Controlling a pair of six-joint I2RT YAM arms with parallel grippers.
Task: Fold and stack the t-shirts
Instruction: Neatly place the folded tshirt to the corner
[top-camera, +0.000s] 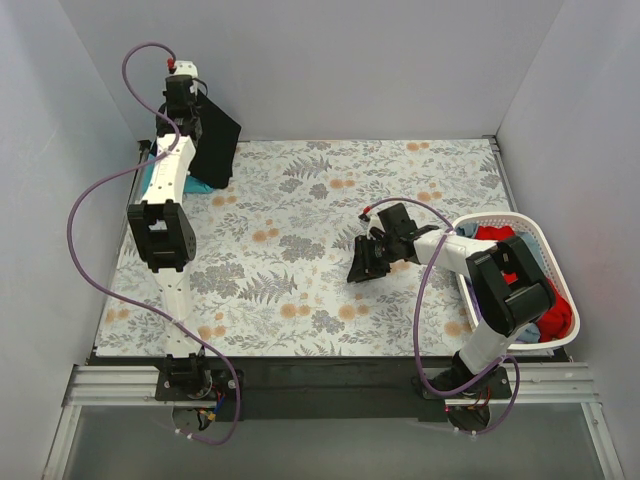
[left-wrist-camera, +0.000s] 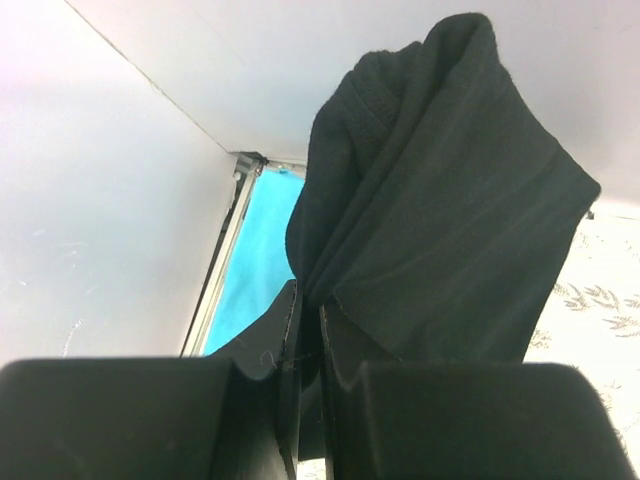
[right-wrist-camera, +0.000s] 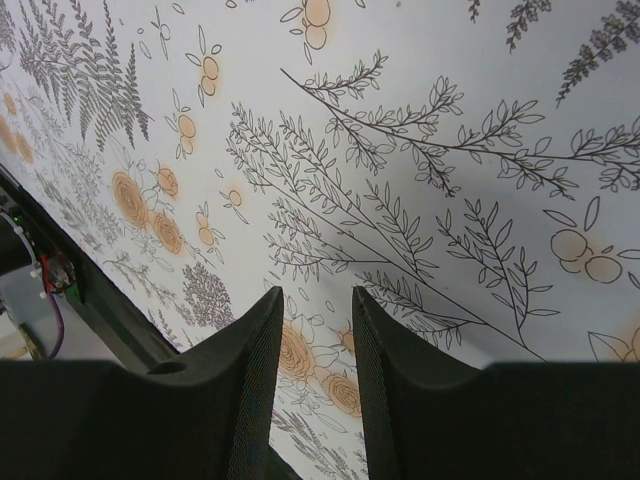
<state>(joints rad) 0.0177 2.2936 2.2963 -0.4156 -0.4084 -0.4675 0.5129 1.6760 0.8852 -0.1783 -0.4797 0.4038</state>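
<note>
A black t-shirt (top-camera: 216, 143) hangs folded from my left gripper (top-camera: 192, 118), raised at the table's far left corner. In the left wrist view the jaws are shut on the black t-shirt (left-wrist-camera: 440, 220), pinching its cloth at my left gripper (left-wrist-camera: 308, 300). A teal t-shirt (top-camera: 160, 178) lies on the table under it, seen as a bright strip of teal t-shirt (left-wrist-camera: 255, 255). My right gripper (top-camera: 362, 262) hovers low over the middle of the table, open and empty; my right gripper (right-wrist-camera: 315, 295) shows only the floral covering between its fingers. Red and light-blue t-shirts (top-camera: 545, 310) sit in the basket.
A white plastic laundry basket (top-camera: 540, 232) stands at the table's right edge, beside the right arm. The floral table covering (top-camera: 300, 240) spreads across the table. Grey walls close in the left, back and right sides.
</note>
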